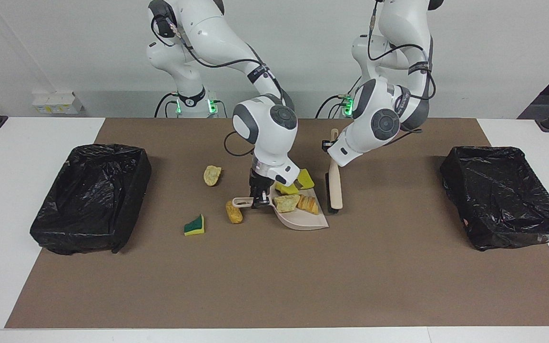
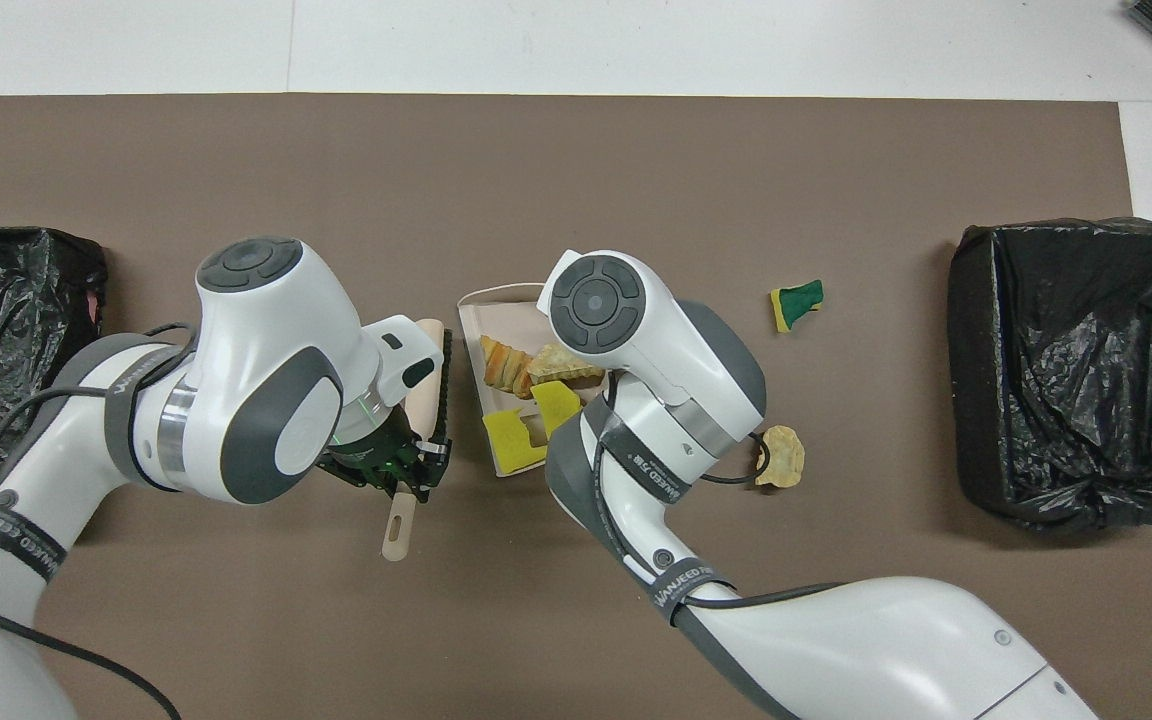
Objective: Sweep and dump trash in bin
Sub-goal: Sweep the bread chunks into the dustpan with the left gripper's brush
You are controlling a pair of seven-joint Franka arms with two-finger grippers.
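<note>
White wall and white bench (image 1: 26, 143) frame a brown mat (image 1: 274, 276) where the work goes on, with a black-lined bin at the right arm's end (image 1: 91, 195) and another at the left arm's end (image 1: 503, 202).

Mid-mat, the right end effector (image 1: 259, 197) is clamped on the handle of the beige dustpan (image 1: 303, 219), pinning the pan flat so its open lip faces the brush and nothing shoves it away. The left end effector (image 2: 391, 470) is clamped on the handle of the brush (image 1: 335, 186), whose bristle edge is lifted off the mat beside the pan, moving away from it.

Trash (image 1: 298, 202) in the pan: two tan bread-like pieces and two yellow sponge chunks, the chunks lying at the robots' end of the pan, partly hidden under the right wrist.

Three scraps remain on the mat, all toward the right arm's end: a golden piece (image 1: 234, 212) just beside the pan handle, possibly touching it, though the view is too poor to settle that; a tan piece (image 1: 212, 175) nearer the robots; and the green-and-yellow wedge (image 1: 194, 225) between the pan and the bin.

Both bins look empty of scraps, so dumping is not yet done.
</note>
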